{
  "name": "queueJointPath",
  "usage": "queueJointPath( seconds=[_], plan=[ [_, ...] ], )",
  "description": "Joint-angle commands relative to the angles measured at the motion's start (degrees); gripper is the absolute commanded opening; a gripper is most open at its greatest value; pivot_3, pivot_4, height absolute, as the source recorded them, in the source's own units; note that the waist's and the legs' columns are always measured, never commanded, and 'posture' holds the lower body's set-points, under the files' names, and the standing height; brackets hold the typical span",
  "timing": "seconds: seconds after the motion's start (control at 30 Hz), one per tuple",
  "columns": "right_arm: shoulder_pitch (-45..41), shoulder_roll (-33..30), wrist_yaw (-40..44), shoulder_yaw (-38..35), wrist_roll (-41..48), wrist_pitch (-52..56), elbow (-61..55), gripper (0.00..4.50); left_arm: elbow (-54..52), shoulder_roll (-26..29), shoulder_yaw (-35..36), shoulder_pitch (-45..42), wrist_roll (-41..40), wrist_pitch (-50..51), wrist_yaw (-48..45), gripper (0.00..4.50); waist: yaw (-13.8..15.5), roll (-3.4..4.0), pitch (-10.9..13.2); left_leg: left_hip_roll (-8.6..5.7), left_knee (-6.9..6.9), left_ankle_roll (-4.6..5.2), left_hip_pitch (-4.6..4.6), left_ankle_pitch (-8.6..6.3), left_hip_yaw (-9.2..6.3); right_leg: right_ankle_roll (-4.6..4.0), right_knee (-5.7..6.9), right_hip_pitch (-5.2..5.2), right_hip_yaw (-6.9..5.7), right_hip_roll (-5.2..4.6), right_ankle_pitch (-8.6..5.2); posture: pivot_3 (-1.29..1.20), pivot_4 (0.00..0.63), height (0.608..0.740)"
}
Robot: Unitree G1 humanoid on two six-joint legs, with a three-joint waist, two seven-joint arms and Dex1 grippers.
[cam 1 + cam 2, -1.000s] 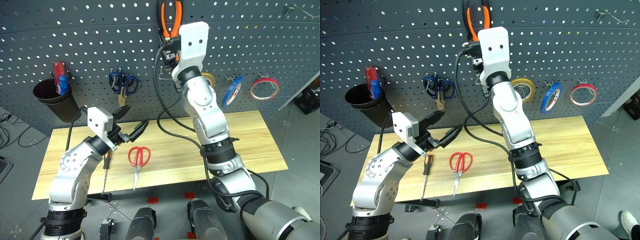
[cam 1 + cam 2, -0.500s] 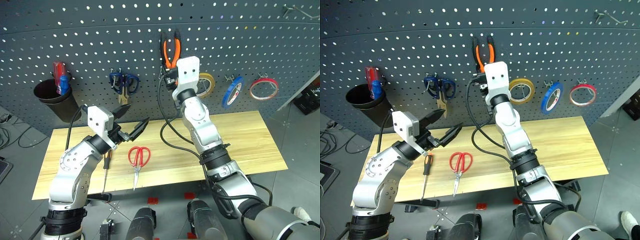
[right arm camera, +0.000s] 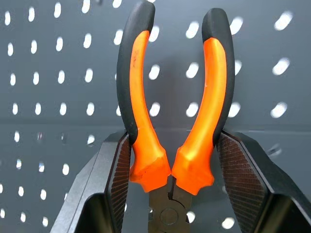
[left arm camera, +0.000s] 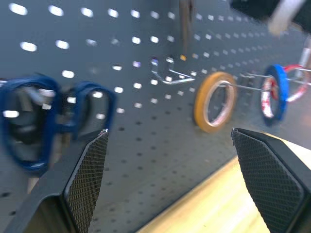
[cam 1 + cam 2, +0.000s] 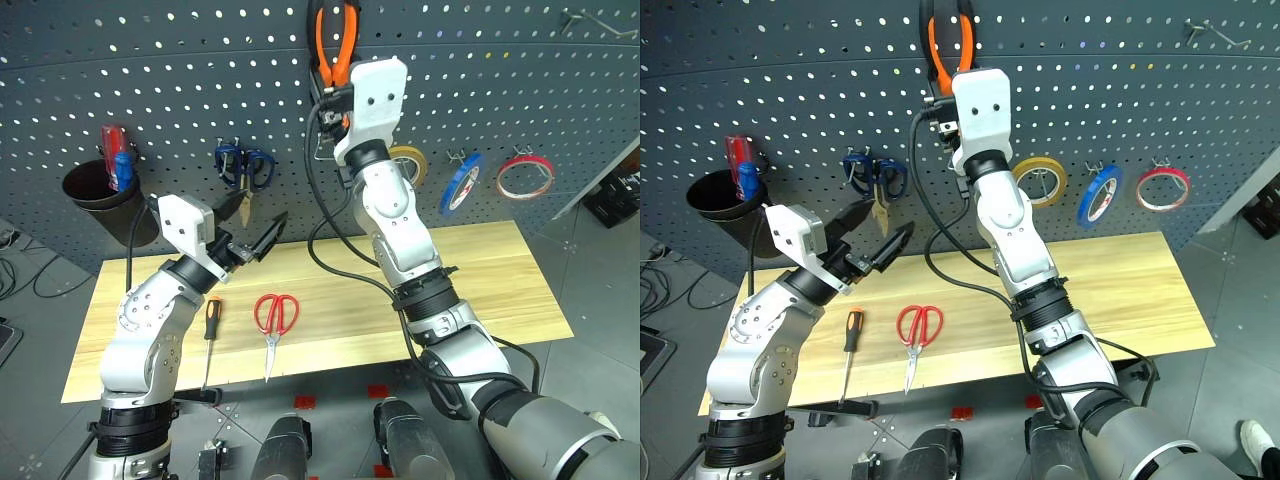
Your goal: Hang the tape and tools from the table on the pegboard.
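Observation:
My right gripper [image 3: 175,145] is shut on the orange-handled pliers [image 5: 335,40], holding them handles-up against the dark pegboard [image 5: 180,80] at the top centre. Below them an empty metal hook [image 4: 167,77] sticks out of the board. The blue tape [image 5: 462,182] hangs on a peg to the right. On the wooden table [image 5: 480,270] lie the red-handled scissors [image 5: 275,315] and, to their left, the black-and-orange screwdriver [image 5: 210,335]. Above the table's left part my left gripper [image 5: 258,225] is open and holds nothing, pointing at the board.
Dark blue scissors [image 5: 243,165] hang on the board at the left. A yellow tape ring [image 5: 408,160] and a red tape ring [image 5: 527,175] hang beside the blue one. A black cup [image 5: 100,190] with red and blue items is mounted at the far left.
My right arm dipped with the pliers half a second ago and has come back up to the top of the board. The open left gripper has risen a little toward the board.

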Motion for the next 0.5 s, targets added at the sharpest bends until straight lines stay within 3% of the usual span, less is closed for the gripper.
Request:
queueJointPath(
  seconds=[0.03,0.27,0.5],
  plan=[
    [-3.75,4.51,-0.40,0.47,-0.76,-5.38,3.96,2.41,-2.51,-0.06,0.15,-0.18,-0.49,0.12,0.78,4.29,0.03,0.00,0.00,0.00,0.00,0.00,0.00,0.00,0.01,0.00,0.00,0.00,0.00,0.00,0.00,0.08,0.200,0.740],
    [-0.44,2.99,-1.07,1.66,-3.84,-11.26,10.15,2.41,-2.29,-0.40,-0.44,-0.36,-0.06,-0.16,1.31,4.29,0.29,0.00,0.00,0.01,0.00,0.00,0.00,0.00,0.00,-0.01,0.00,-0.01,0.00,0.00,0.00,0.09,0.212,0.740],
    [3.25,1.89,-0.61,1.14,-3.29,-7.40,1.52,2.41,-1.92,-0.60,-0.25,0.08,0.08,-0.51,1.08,4.29,0.74,0.01,0.01,0.02,0.00,0.00,-0.02,0.00,0.00,-0.01,0.00,-0.01,0.00,0.00,0.00,0.07,0.210,0.740]
  ],
)
